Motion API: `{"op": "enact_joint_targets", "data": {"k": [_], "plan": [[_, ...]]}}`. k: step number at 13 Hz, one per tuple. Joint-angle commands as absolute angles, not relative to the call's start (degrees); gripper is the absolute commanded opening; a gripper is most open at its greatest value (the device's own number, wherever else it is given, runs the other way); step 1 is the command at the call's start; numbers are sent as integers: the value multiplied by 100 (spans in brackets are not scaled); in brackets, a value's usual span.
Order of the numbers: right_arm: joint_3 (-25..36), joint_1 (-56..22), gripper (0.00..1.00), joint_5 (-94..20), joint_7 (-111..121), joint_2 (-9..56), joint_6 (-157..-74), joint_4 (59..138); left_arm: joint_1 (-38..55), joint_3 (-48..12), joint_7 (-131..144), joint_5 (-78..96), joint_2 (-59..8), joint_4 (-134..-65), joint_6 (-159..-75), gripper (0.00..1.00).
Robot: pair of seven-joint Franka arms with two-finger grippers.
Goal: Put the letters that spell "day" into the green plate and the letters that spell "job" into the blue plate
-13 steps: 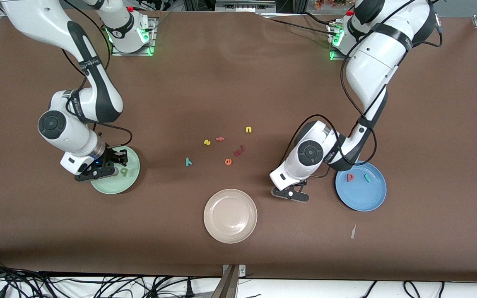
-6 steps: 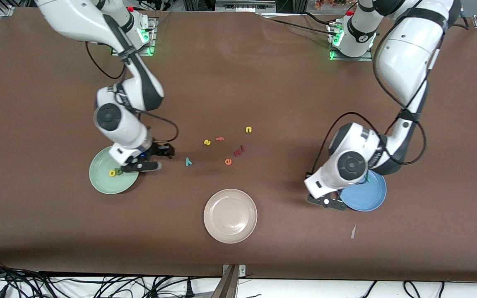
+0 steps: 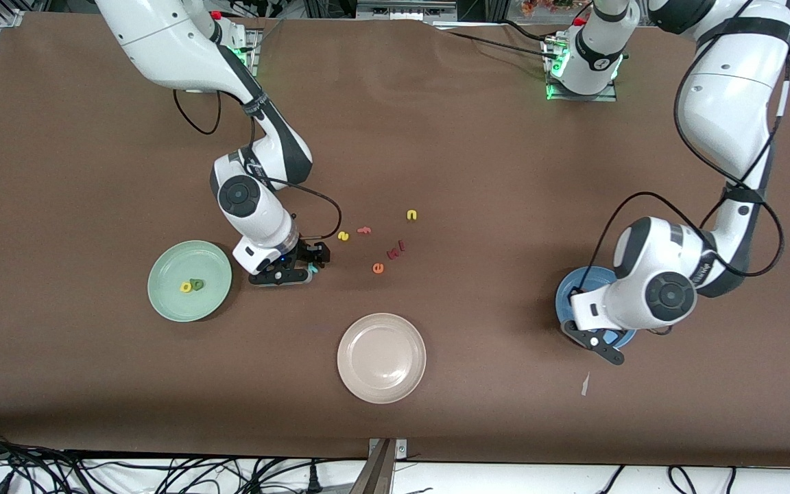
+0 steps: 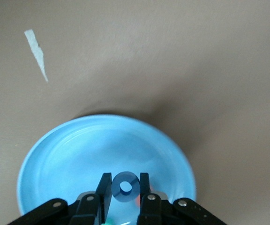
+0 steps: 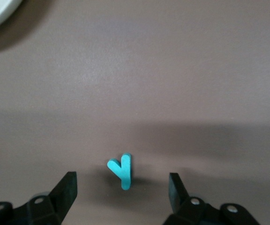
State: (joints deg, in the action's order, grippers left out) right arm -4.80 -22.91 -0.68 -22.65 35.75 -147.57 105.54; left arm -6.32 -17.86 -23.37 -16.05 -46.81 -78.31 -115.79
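Nearest the front camera lies the beige plate (image 3: 381,357), with a small white paper scrap (image 3: 585,385) on the brown table (image 3: 93,384) toward the left arm's end.

Next comes the blue plate (image 3: 566,288), largely covered by the left arm. The left gripper (image 4: 125,199) hangs over it, its fingers clamped on the blue ring "o" (image 4: 125,186), which is still held above the plate's floor. A bit of salmon-red and a bit of teal peek out under the fingers in the left wrist view (too little shows to name the letters).

Toward the right arm's end, the green plate (image 3: 162,302) holds the yellow round-bowled letter (image 3: 186,287) and the dark green letter (image 3: 197,283), the two touching each other.

Just beside that plate, toward the middle of the table, the right gripper (image 5: 122,194) is down low over the teal y-shape (image 5: 121,170), which lies on the bare table between the spread fingers (neither finger touches it).

A little farther from the camera, the loose letters are scattered in the middle: an orange "e" (image 3: 378,268), a dark red letter (image 3: 393,253), a small pink piece (image 3: 402,245) beside it, then the yellow "s" (image 3: 343,236) and pink "f" (image 3: 364,230), and farthest the yellow "n" (image 3: 411,215).
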Motion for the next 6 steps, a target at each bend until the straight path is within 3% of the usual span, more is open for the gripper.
{"op": "enact_joint_targets", "data": {"k": [1,3,6], "plan": [[-387,-2452,84,-9,-2391,3717,-14844,10424,-817,-1846,-2856,-1723,-4781,-7875,-11575,12],[-387,-2461,74,17,-2391,3788,-15037,10502,-817,-1846,-2882,-1722,-4773,-7910,-11575,100],[-361,-2496,49,88,-2373,3788,-15073,10547,-826,-1863,-2883,-1714,-4720,-7893,-11523,100]]}}
